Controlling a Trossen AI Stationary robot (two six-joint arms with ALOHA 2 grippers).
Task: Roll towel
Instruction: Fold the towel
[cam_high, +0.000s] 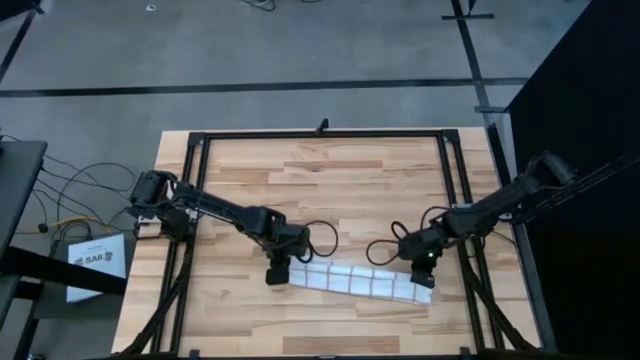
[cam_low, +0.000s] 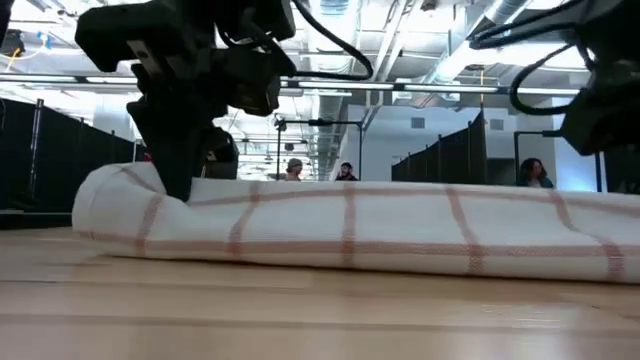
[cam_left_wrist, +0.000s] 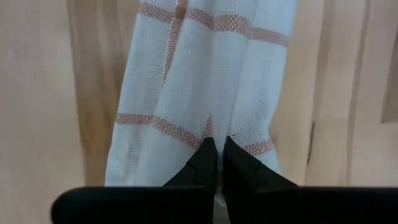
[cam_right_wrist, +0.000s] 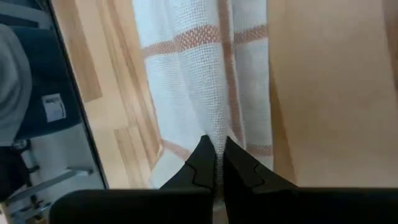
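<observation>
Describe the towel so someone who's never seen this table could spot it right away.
On the wooden table, look near the front edge between the two dark arms. The towel lies there as a long, narrow white roll, the left gripper at one end and the right gripper at the other. It's the only fabric, with a thin grid pattern.

The towel (cam_high: 352, 280) is laid out as a long roll near the front edge of the table (cam_high: 330, 170), so that strip is blocked. Both ends are taken up too: the left gripper (cam_high: 277, 280) is clamped on the left end, the right gripper (cam_high: 423, 281) on the right end. Cables (cam_high: 380, 250) are looped just behind the roll. The back half of the table is left free, and a narrow bare strip is seen in front of the roll.
</observation>
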